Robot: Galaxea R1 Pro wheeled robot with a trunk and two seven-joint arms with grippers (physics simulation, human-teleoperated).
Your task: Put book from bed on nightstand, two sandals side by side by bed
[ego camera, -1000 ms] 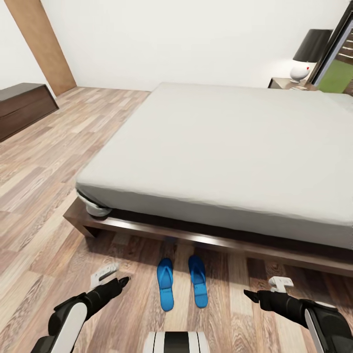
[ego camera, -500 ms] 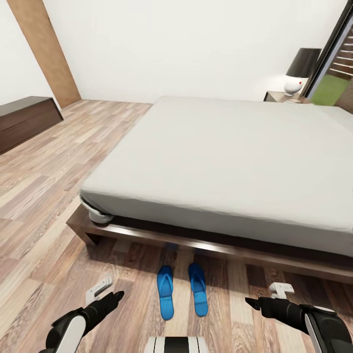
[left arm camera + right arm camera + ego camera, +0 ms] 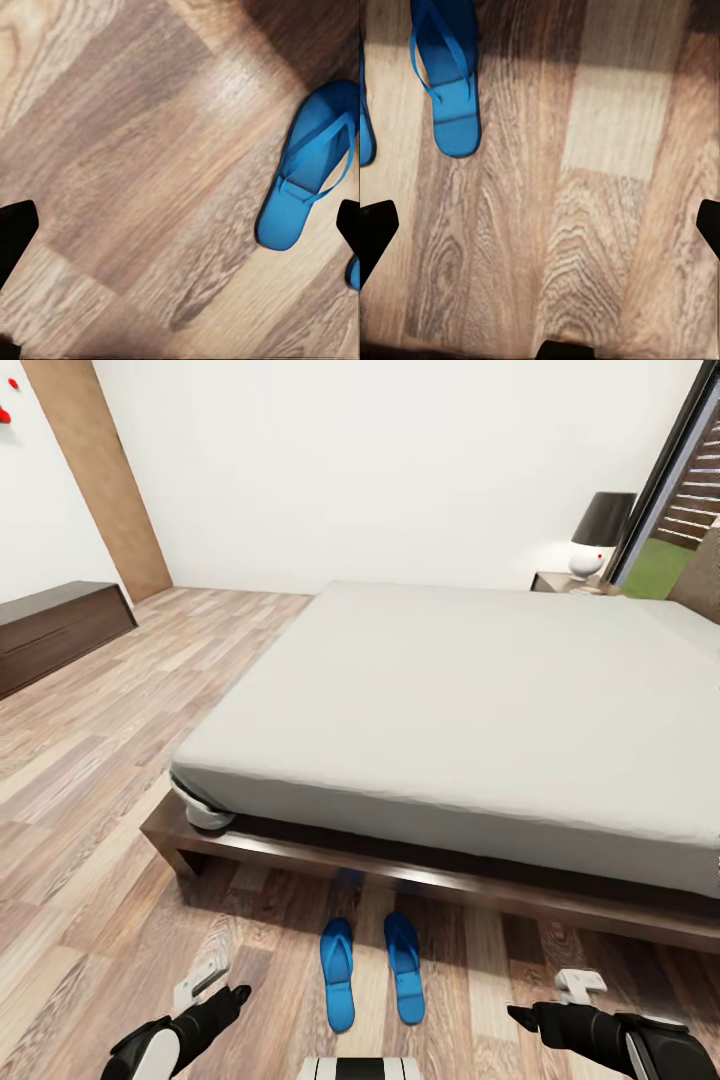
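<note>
Low in the frame: left gripper (image 3: pixel 215 992) and right gripper (image 3: pixel 545 1000), fingers spread wide and grasping nothing, flanking the two sandals (image 3: pixel 371 970); sandals side by side at lower centre on the floor (image 3: pixel 90 840), long axes pointing toward the bed (image 3: pixel 450 700), roughly midway between both arms; beyond, bare mattress, no book found; nightstand (image 3: pixel 560 582) at upper right under a lamp (image 3: pixel 598 535); against a second ago, whole view tilted up, sandals lower in frame.

Two sandals (image 3: pixel 370 970) lie side by side at lower centre, before the bed (image 3: pixel 480 700); bench (image 3: pixel 55 630) far left, nightstand (image 3: pixel 560 582) upper right.
</note>
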